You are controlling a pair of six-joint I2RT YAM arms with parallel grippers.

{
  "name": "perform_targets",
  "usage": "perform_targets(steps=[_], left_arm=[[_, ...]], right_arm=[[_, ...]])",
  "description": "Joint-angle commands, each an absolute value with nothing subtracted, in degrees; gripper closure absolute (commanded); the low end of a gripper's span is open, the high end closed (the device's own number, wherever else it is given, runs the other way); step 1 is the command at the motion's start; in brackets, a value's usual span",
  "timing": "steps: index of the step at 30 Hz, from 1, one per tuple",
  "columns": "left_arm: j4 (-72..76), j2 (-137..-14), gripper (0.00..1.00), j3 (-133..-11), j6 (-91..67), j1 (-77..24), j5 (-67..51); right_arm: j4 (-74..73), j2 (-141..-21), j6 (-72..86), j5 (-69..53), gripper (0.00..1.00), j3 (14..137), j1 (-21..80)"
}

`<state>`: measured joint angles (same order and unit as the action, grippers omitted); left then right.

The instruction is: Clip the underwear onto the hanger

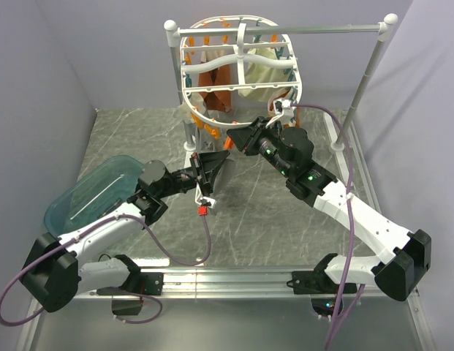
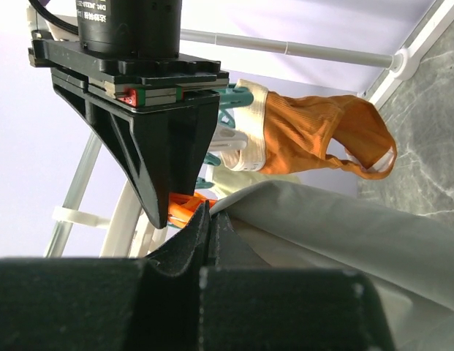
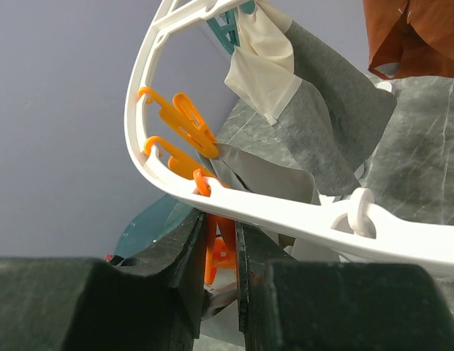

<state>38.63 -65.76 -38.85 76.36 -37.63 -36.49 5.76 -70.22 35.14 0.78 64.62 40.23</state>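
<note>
looks to be in the clipping step itself, with cloth and peg brought together at the near rim of the hanger (image 3: 285,210). holds the underwear (image 2: 336,234) in the left gripper (image 2: 186,216), fingers clamped shut on a fold of the grey cloth, the rest spilling out to the right of the fingertips and draping away. squeezes an orange peg (image 3: 218,252) with the right gripper (image 3: 221,219), fingers closed on the peg's body, dangling from a ring on the white rim. shows, from the right wrist, the grey edge of the underwear just above and behind that gripper, right beside the squeezed peg and touching the tip of the neighbouring peg (image 3: 183,121) further along the rim; cannot tell of any bite on the cloth by either one. shares the frame with a brown-orange garment (image 2: 314,139) and a cream cloth (image 3: 267,66), both hanging further back and apart from the grey cloth. calls next, most likely, for feeding the grey edge into the mouth of the squeezed peg with the left arm, then easing the right fingers off to let the peg snap shut, and only then letting go on the left. risks losing the limp cloth from the mouth on an early release by the left.
</note>
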Motion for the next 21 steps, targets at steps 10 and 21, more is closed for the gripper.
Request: perform_targets(steps=[10, 21], left_arm=[[43.5, -67.8, 1.0, -41.3, 78.7, -38.3, -34.0], [44.4, -67.9, 1.0, -41.7, 80.3, -38.2, -32.3]], right_arm=[[-4.0, -71.6, 37.0, -3.9, 1.0, 63.5, 40.8], [-6.2, -71.7, 34.5, -1.9, 1.0, 63.5, 40.8]])
